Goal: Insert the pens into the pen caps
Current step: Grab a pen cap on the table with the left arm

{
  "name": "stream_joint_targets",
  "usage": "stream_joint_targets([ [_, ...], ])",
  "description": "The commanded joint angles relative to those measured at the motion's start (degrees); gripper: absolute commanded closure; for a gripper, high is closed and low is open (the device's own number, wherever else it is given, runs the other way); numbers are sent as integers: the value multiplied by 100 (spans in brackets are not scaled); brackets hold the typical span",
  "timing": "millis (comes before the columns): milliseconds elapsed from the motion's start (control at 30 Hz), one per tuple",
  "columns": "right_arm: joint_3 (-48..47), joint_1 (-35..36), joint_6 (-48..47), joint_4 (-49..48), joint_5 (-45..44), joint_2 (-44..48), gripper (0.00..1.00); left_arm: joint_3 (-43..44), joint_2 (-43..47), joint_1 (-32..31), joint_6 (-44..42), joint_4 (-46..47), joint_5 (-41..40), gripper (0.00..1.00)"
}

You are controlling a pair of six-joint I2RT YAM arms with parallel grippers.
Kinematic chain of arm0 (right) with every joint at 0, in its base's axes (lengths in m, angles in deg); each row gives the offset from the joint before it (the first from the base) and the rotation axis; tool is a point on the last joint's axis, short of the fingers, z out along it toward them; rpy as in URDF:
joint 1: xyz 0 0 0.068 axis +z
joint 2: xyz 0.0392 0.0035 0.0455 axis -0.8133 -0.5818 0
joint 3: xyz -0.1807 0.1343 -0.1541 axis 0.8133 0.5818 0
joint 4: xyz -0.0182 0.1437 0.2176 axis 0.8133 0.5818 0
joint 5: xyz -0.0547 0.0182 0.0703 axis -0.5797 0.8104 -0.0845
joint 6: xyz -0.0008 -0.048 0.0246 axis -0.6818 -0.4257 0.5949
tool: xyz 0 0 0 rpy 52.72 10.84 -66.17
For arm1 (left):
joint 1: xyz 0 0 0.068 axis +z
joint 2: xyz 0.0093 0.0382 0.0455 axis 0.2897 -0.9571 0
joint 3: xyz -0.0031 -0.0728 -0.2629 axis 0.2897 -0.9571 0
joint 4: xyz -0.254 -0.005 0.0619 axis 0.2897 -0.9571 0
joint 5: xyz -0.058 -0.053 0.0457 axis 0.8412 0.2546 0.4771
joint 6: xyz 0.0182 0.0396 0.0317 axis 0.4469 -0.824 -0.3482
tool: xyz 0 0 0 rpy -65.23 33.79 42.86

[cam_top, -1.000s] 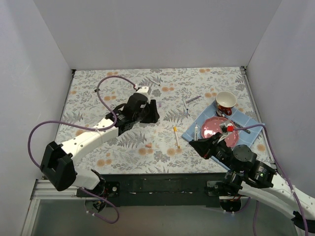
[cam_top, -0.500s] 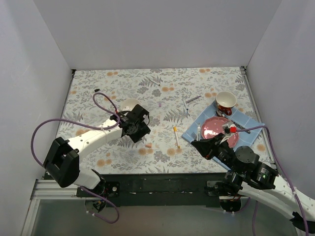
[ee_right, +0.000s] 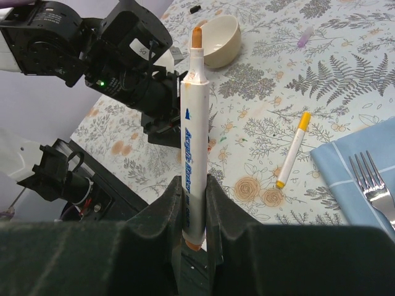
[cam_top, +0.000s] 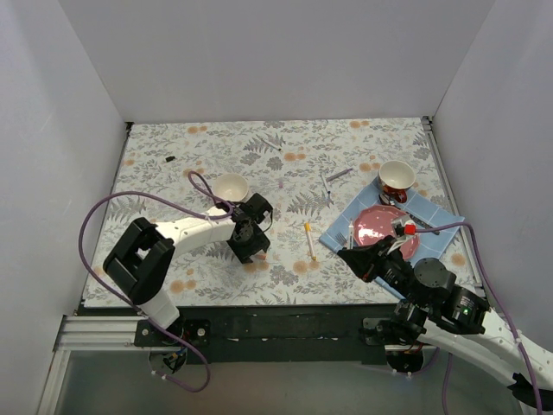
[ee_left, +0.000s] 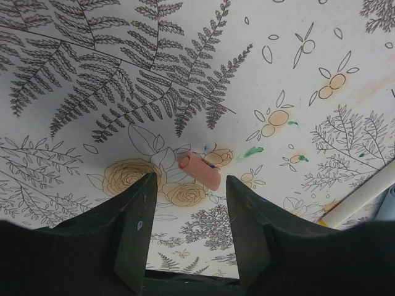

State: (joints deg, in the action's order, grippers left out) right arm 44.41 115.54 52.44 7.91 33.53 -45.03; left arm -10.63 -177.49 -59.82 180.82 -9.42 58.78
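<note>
An orange-pink pen cap (ee_left: 199, 171) lies on the flowered cloth just ahead of my left gripper (ee_left: 189, 185), which is open, low over the cloth, with nothing between its fingers. In the top view that gripper (cam_top: 251, 248) sits beside the cap (cam_top: 260, 257). My right gripper (ee_right: 191, 185) is shut on a white pen (ee_right: 192, 123) with an orange tip, held upright; from above the gripper (cam_top: 350, 255) hovers near the table's front. A yellow-ended pen (cam_top: 309, 241) lies between the arms. A purple cap (ee_right: 305, 36) and a black cap (cam_top: 170, 159) lie farther back.
A cream bowl (cam_top: 231, 186) stands just behind the left gripper. A blue napkin (cam_top: 441, 212) at the right carries a pink plate (cam_top: 380, 226) and a fork (ee_right: 370, 179); a red-and-white cup (cam_top: 397, 177) stands behind it. Two more pens (cam_top: 331, 181) lie mid-table.
My left arm has swung back from the middle of the cloth toward the front and come down at the orange-pink cap, uncovering the bowl. The right arm has barely moved.
</note>
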Motion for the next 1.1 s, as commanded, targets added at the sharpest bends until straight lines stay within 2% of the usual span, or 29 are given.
stream_joint_targets([
  [0,-94,-13,10,-112,-119,115,99,165,-203,-61,3021,148,181,53],
  [167,-120,-13,1,-50,-111,124,99,218,-397,-96,3126,8,216,56],
  [367,-112,-13,-8,-24,-146,194,99,217,-520,-96,3162,-168,270,67],
  [600,-156,-13,-17,20,-128,211,99,279,-415,-105,3171,-591,-257,75],
  [667,-156,-4,-17,12,-119,238,99,271,-380,-105,3153,-678,-363,75],
  [767,-156,-4,-8,20,-110,238,99,279,-327,-105,3162,-810,-486,65],
  [833,-156,-4,-8,-6,-102,229,99,262,-310,-105,3144,-810,-521,62],
  [1067,-164,-13,-8,-68,-49,159,99,367,-441,-105,3109,-854,-688,63],
])
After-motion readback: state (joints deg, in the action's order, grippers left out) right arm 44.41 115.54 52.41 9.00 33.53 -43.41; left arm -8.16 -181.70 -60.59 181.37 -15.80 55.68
